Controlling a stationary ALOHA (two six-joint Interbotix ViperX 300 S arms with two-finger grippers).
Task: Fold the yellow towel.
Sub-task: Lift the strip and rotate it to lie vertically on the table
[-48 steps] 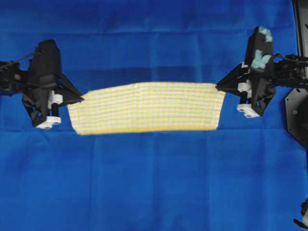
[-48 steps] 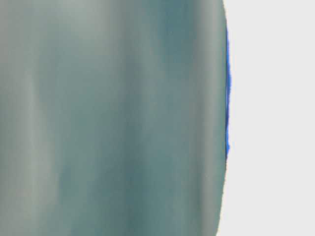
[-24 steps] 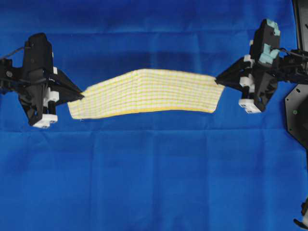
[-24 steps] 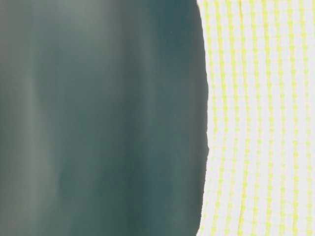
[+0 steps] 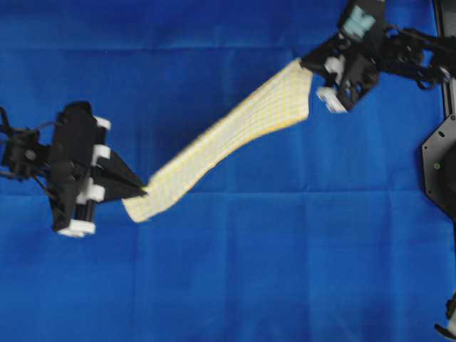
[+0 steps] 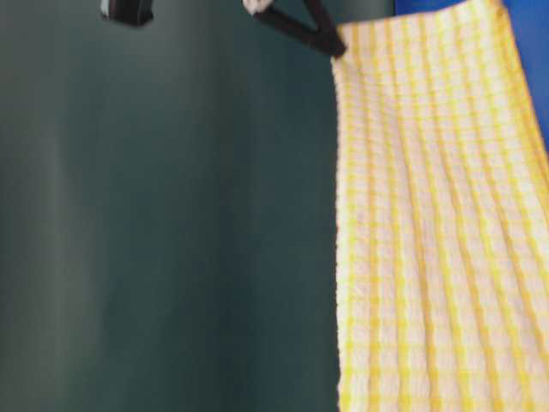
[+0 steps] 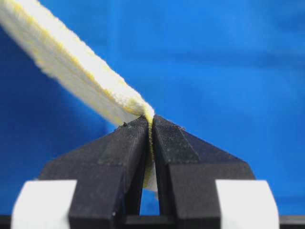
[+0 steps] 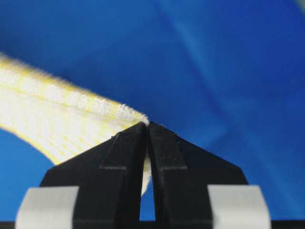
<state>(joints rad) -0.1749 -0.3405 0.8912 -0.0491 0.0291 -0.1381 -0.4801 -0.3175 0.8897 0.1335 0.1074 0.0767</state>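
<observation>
The yellow towel [image 5: 228, 139] is folded into a long band, white with yellow checks, and hangs in the air, stretched diagonally from lower left to upper right. My left gripper [image 5: 144, 191] is shut on its lower left end, seen up close in the left wrist view [image 7: 148, 120]. My right gripper [image 5: 304, 63] is shut on its upper right end, seen in the right wrist view [image 8: 146, 123]. In the table-level view the towel [image 6: 429, 223] fills the right half, hanging from a black fingertip [image 6: 330, 43].
A large plain blue cloth [image 5: 235, 271] covers the whole table. A black robot base plate [image 5: 440, 160] stands at the right edge. The table-level view's left half is a dark blurred surface [image 6: 163, 215].
The left gripper has moved toward the near side and right, the right gripper toward the far side and left. The towel has swung from level to a steep diagonal.
</observation>
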